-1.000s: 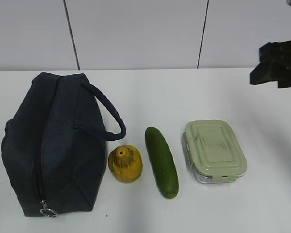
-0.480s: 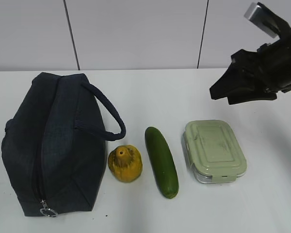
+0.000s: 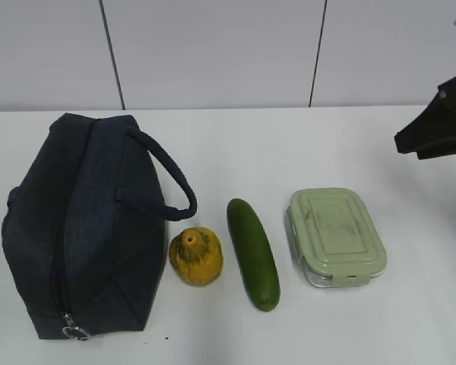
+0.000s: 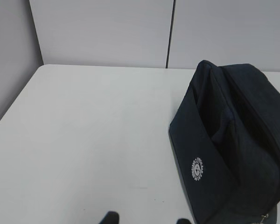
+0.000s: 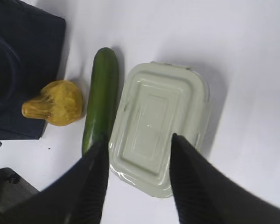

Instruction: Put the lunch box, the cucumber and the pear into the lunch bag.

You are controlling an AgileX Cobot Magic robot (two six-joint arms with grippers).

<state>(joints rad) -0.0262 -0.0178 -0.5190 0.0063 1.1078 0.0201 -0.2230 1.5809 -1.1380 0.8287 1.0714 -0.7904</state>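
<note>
The right gripper (image 5: 137,175), its fingers spread and holding nothing, hangs over the lunch box (image 5: 158,128) after pulling back toward the exterior view's upper right within the last second; no object has moved. The cucumber (image 3: 253,253) and pear (image 3: 196,256) lie centre frame beside the zipped lunch bag (image 3: 76,220), whose round white emblem (image 4: 196,169) is unreadable. The left gripper (image 4: 144,219) waits part-open and empty at the frame's bottom edge.

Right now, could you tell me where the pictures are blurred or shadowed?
Exterior view: even light, the right arm a dark silhouette. Right wrist view: gripper fingers soft and dark, the lunch box sharp. Left wrist view: the lunch bag dark, with little fabric detail.
</note>
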